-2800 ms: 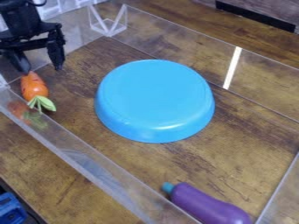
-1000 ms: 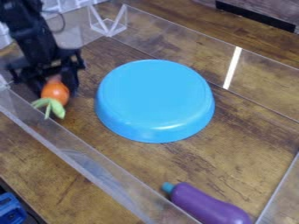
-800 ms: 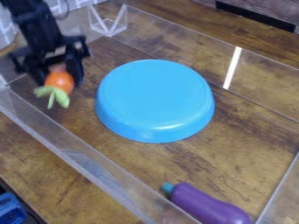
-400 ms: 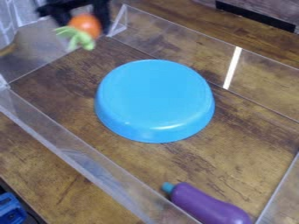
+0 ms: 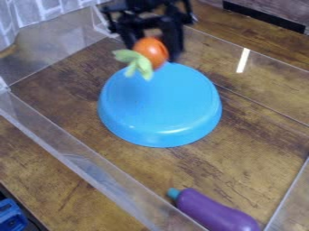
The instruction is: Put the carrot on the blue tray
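Orange carrot (image 5: 148, 51) between claw (image 5: 150, 45) fingers, above blue tray (image 5: 160, 104).

The blue tray (image 5: 160, 106) sits on the tabletop (image 5: 259, 117) near the middle, inside a low clear wall (image 5: 85, 170) that runs along the front left. Above the tray's far edge the tool (image 5: 148, 38) holds the carrot (image 5: 146, 52) off the surface, leafy end toward the left. An eggplant toy (image 5: 214, 212) lies at the front right, well apart from the tray.

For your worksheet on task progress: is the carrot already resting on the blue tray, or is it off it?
Off it. The carrot hangs clamped in the gripper above the blue tray's far edge, not touching its surface.
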You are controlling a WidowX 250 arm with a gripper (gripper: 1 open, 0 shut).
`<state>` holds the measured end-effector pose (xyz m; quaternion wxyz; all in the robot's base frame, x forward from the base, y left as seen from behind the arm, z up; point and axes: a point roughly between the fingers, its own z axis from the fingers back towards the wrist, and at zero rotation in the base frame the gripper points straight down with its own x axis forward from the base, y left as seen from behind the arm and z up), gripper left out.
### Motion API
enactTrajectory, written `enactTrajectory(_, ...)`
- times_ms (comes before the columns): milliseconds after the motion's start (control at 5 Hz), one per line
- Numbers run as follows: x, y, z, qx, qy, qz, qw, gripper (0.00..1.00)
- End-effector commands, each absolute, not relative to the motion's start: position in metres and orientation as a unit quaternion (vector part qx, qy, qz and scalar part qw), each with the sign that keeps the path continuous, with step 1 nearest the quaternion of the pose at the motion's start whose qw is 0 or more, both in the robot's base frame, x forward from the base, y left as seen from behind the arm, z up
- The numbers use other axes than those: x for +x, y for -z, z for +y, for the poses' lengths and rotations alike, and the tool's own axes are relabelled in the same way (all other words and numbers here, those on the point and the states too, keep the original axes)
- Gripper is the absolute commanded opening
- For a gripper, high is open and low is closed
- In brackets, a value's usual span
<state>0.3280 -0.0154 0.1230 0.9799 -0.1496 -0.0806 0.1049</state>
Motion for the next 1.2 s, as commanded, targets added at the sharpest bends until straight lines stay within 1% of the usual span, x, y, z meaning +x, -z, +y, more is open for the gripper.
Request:
enactTrajectory(0, 0.343, -0.109, -0.012, -0.141, -0.094, -0.113, 0.979, 0.0)
enactTrajectory(200, 0.344, -0.107, 0.011, -0.13, -0.087, -0.121, 0.98, 0.0)
enactTrajectory(400, 0.353, -0.11, 0.017, -0.115, -0.094, -0.134, 0.98, 0.0)
enactTrajectory(800, 0.368, -0.111, 0.01, -0.094, -0.109, -0.144, 0.979, 0.0)
enactTrajectory(1000, 0.37, -0.104, 0.017, -0.086, -0.106, -0.15, 0.979, 0.0)
